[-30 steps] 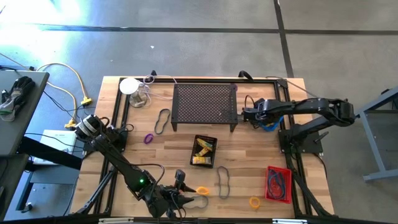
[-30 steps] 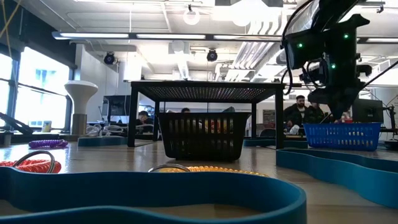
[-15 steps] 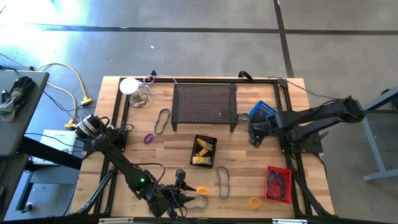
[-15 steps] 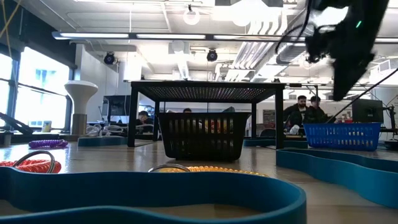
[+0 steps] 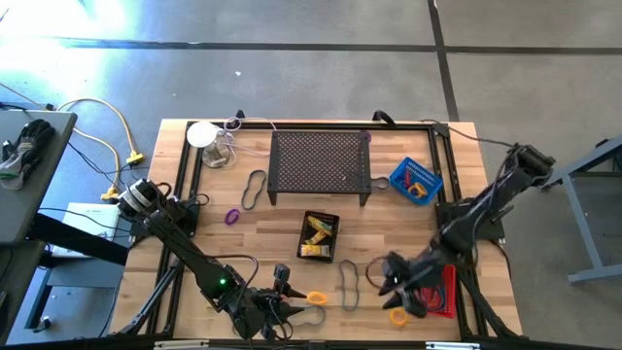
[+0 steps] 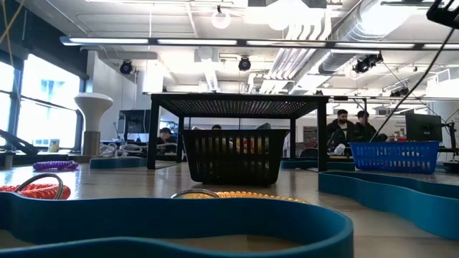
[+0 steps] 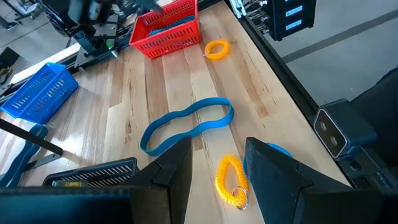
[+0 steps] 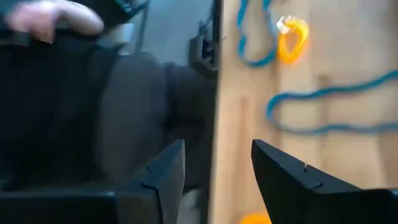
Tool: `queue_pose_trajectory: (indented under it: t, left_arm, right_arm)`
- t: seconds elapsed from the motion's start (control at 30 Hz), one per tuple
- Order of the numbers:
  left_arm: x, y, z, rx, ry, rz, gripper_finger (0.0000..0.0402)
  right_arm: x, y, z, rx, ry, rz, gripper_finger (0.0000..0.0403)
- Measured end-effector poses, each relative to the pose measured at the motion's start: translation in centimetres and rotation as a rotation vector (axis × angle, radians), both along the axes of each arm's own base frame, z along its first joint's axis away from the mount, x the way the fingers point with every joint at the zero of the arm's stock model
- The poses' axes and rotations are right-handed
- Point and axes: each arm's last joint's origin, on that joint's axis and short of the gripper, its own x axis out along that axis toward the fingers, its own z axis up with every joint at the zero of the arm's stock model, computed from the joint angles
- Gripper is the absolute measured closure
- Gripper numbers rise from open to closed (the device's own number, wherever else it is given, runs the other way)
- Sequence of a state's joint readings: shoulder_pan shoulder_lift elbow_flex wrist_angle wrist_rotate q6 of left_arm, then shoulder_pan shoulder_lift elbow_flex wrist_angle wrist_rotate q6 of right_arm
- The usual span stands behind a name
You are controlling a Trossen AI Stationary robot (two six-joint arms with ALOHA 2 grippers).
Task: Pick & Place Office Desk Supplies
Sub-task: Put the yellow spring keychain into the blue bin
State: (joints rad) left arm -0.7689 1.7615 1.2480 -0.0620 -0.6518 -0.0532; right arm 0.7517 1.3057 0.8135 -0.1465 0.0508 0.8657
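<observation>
Right gripper (image 5: pixel 394 282): held well above the front right part of the table (image 5: pixel 389 219), fingers parted with bare wood between them in its wrist view, nothing held.
Yellow coil ring (image 5: pixel 397 316): lying just in front of the right gripper, close to the front edge and beside the red basket (image 5: pixel 439 289).
Blue band loop (image 5: pixel 348 283): flat on the wood, just left of the right gripper, not touching it.
Left gripper (image 5: pixel 275 309): parked at the front edge, left of centre, fingers apart and empty.
Orange coil ring (image 5: pixel 316 297): right beside the left gripper's fingertips; the wrist view shows it between the finger tips but ungripped (image 7: pixel 230 178).
Purple coil ring (image 5: pixel 232 216): toward the left edge, well apart from both grippers.
Second band loop (image 5: pixel 254 188): left of the black perforated stand (image 5: pixel 320 162).
Yellow packets (image 5: pixel 317 234): in the black basket (image 5: pixel 331 255) at the table's centre.
Count: three coil rings loose, at least three band loops loose.
Baskets: three — black at centre, red at the front right, blue (image 5: pixel 416 180) near the back right corner.
</observation>
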Motion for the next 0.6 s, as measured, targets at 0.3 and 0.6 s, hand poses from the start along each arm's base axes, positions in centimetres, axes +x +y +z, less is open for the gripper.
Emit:
queue_pose_trajectory:
  t: [0.3, 0.6]
  left_arm:
    - [0.1, 0.1, 0.0, -0.013, 0.000, 0.008, 0.0259]
    - [0.2, 0.2, -0.1, -0.015, 0.006, 0.017, 0.0259]
  right_arm:
    - [0.3, 1.8, -7.6, -0.333, 0.222, -0.035, 0.0241]
    - [-0.2, 2.0, -10.2, -0.299, 0.479, -0.013, 0.0241]
